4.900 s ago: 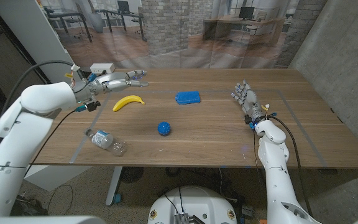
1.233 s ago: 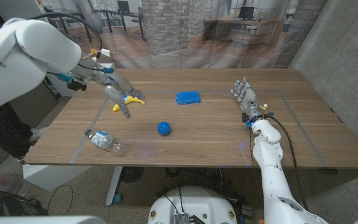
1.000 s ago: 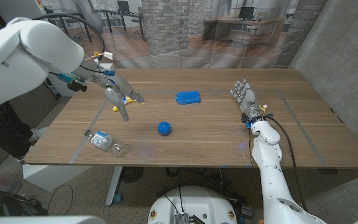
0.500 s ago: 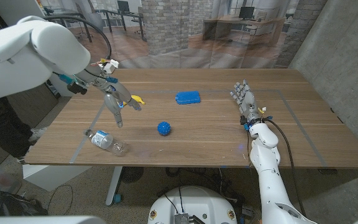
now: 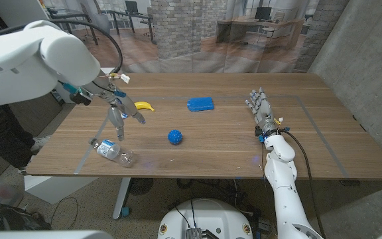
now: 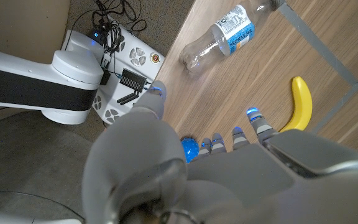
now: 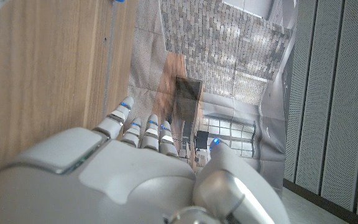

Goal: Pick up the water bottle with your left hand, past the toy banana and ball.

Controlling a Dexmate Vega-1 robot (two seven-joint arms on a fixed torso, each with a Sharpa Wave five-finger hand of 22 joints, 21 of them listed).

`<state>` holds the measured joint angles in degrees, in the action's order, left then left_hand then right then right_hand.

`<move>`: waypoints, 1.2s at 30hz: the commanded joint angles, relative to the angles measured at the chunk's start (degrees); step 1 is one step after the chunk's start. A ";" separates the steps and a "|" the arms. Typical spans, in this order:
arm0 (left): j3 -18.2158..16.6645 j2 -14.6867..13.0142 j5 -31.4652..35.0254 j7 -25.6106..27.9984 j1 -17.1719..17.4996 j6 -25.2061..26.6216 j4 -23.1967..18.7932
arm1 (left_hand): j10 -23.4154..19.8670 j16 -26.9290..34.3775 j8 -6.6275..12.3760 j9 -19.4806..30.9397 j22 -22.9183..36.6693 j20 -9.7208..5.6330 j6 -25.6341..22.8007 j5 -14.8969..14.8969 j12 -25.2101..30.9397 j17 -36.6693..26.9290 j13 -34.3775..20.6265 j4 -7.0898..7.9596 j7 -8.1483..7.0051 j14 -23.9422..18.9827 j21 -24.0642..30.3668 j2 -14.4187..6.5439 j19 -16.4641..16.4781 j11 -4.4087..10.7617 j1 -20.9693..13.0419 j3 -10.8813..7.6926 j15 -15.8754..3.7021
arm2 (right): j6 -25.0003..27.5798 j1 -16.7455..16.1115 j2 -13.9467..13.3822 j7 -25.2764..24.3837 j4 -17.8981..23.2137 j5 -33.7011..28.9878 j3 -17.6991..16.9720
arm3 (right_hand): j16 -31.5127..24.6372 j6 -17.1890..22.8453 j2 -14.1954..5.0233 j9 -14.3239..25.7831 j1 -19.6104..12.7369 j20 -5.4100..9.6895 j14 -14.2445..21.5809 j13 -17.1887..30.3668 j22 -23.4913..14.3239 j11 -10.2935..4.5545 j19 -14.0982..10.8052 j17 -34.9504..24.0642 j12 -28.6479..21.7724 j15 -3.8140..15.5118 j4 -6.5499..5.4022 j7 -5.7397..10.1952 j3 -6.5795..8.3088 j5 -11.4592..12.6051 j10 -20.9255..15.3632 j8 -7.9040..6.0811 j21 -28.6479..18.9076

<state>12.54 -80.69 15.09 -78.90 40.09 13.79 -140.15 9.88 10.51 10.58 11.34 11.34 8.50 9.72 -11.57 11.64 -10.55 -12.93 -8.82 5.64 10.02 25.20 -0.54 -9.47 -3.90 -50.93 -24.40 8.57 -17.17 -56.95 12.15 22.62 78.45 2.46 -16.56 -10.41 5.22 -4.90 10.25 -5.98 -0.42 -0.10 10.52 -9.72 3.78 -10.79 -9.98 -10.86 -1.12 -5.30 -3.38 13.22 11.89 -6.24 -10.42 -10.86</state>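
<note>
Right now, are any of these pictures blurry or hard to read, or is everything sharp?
Head view: evenly lit and sharp; the water bottle, toy banana and blue ball read clearly, with soft shadows. Left wrist view: the left hand close to the lens is soft, while the bottle behind it stays crisp. Right wrist view: the right hand looms large and the brick background looks stretched.

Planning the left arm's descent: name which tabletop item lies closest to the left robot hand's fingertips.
The water bottle: clear, on its side near the table's front edge, just below the left robot hand. The toy banana is beside it; the ball and blue case lie farther right.
</note>
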 commanded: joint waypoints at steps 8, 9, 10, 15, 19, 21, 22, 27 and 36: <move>5.44 -2.99 11.88 -0.06 1.42 1.33 -4.68 | 7.24 -0.29 0.18 0.37 0.43 0.22 11.48 0.32 0.11 -0.36 -0.67 0.72 0.74 6.08 -0.74 0.70 -3.04 -0.93 0.57 0.99 0.94 | -1.50 -0.22 -0.19 -1.35 -0.05 0.19 1.00 | -0.32 0.49 -0.03 0.18 0.26 -0.09 0.49 0.25 -0.15 0.15 -0.31 -0.28 -0.36 -0.18 -0.21 -0.17 -0.22 0.29 -0.51 -0.52 -0.28; 6.67 -3.20 12.64 -0.06 0.73 1.54 -4.92 | 7.29 -0.26 0.20 0.38 0.44 0.36 11.52 0.31 0.13 -0.37 -0.69 0.75 0.85 6.09 -0.76 0.69 -3.09 -1.06 0.60 1.03 1.05 | -1.55 -0.09 -0.25 -1.34 -0.27 0.20 1.03 | -0.34 0.51 -0.02 0.18 0.27 -0.09 0.54 0.25 -0.15 0.16 -0.31 -0.28 -0.36 -0.19 -0.21 -0.17 -0.22 0.29 -0.52 -0.53 -0.28; 7.72 -3.35 13.22 -0.06 0.12 1.72 -5.11 | 7.37 -0.25 0.25 0.39 0.45 0.38 11.49 0.30 0.14 -0.38 -0.71 0.78 0.78 6.17 -0.80 0.68 -3.17 -1.05 0.63 1.07 1.10 | -1.62 0.03 -0.29 -1.33 -0.49 0.26 1.05 | -0.34 0.48 -0.02 0.18 0.27 -0.08 0.56 0.25 -0.15 0.07 -0.31 -0.28 -0.33 -0.17 -0.21 -0.14 -0.22 0.29 -0.47 -0.52 -0.27; 11.55 -4.11 17.17 -0.06 -1.67 2.75 -6.57 | 7.89 -0.20 0.29 0.46 0.52 0.44 11.95 0.26 0.19 -0.41 -0.86 1.00 0.70 6.74 -1.00 0.64 -3.68 -1.25 0.85 1.37 1.25 | -2.17 0.42 -0.40 -1.34 -1.17 0.45 1.14 | -0.33 0.50 -0.02 0.18 0.29 -0.11 0.55 0.25 -0.15 0.11 -0.32 -0.28 -0.34 -0.16 -0.22 -0.13 -0.23 0.30 -0.52 -0.51 -0.28; 12.68 -4.41 21.28 -0.06 -0.95 3.50 -7.39 | 8.08 -0.17 0.36 0.51 0.58 0.42 12.11 0.22 0.29 -0.44 -0.96 1.16 0.72 7.10 -1.09 0.58 -3.90 -1.41 1.02 1.56 1.24 | -2.32 0.52 -0.52 -1.44 -1.05 0.44 1.26 | -0.34 0.52 -0.01 0.18 0.31 -0.10 0.58 0.25 -0.15 0.12 -0.35 -0.27 -0.33 -0.16 -0.22 -0.14 -0.24 0.31 -0.50 -0.52 -0.29; 13.33 -4.55 23.68 -0.06 -0.51 3.58 -7.76 | 8.30 -0.15 0.33 0.53 0.60 0.56 12.38 0.20 0.30 -0.45 -1.02 1.26 0.89 7.31 -1.14 0.54 -4.03 -1.67 1.14 1.67 1.41 | -2.29 0.54 -0.55 -1.54 -0.91 0.44 1.29 | -0.34 0.53 -0.01 0.18 0.33 -0.07 0.61 0.25 -0.15 0.15 -0.37 -0.27 -0.32 -0.19 -0.23 -0.14 -0.25 0.32 -0.48 -0.52 -0.29; 13.22 -4.59 24.01 -0.06 -0.14 3.77 -7.79 | 8.56 -0.18 0.39 0.55 0.62 0.49 12.35 0.18 0.26 -0.46 -1.06 1.32 0.89 7.53 -1.20 0.52 -4.20 -1.74 1.21 1.75 1.42 | -2.30 0.55 -0.57 -1.58 -0.87 0.44 1.31 | -0.34 0.52 -0.01 0.18 0.33 -0.09 0.62 0.25 -0.15 0.16 -0.37 -0.27 -0.31 -0.16 -0.23 -0.12 -0.25 0.32 -0.46 -0.51 -0.29; 12.23 -4.38 23.35 -0.06 1.26 3.90 -7.31 | 8.95 -0.16 0.48 0.61 0.68 0.50 12.52 0.12 0.31 -0.49 -1.17 1.48 0.81 8.01 -1.37 0.47 -4.62 -1.98 1.40 1.98 1.46 | -2.19 0.58 -0.68 -1.74 -0.76 0.36 1.42 | -0.35 0.54 0.01 0.18 0.36 -0.10 0.64 0.25 -0.15 0.19 -0.38 -0.27 -0.31 -0.17 -0.24 -0.07 -0.27 0.33 -0.48 -0.51 -0.29; 12.52 -4.03 22.21 -0.06 1.98 3.88 -6.72 | 9.03 0.09 0.76 0.71 0.78 0.49 12.39 0.01 0.63 -0.51 -1.38 1.68 0.97 8.18 -1.39 0.39 -4.70 -2.00 1.63 2.36 1.58 | -2.14 0.61 -0.78 -1.79 -1.16 0.37 1.48 | -0.33 0.51 0.02 0.18 0.41 -0.11 0.63 0.25 -0.15 0.17 -0.40 -0.27 -0.32 -0.18 -0.25 -0.11 -0.29 0.34 -0.55 -0.49 -0.29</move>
<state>23.95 -84.80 36.08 -78.96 41.10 17.29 -146.92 9.98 10.16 11.03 11.87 11.87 8.71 9.82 -11.41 11.88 -10.80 -14.00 -7.13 6.14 9.91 24.12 -0.02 -9.67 -5.65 -49.77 -22.33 9.73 -19.29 -56.47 11.54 21.01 77.63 2.80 -15.19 -10.41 5.22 -4.90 10.25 -5.99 -0.42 0.32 10.52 -9.72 3.78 -10.79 -9.98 -10.86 -1.11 -5.54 -3.38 12.97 11.89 -6.24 -10.42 -10.85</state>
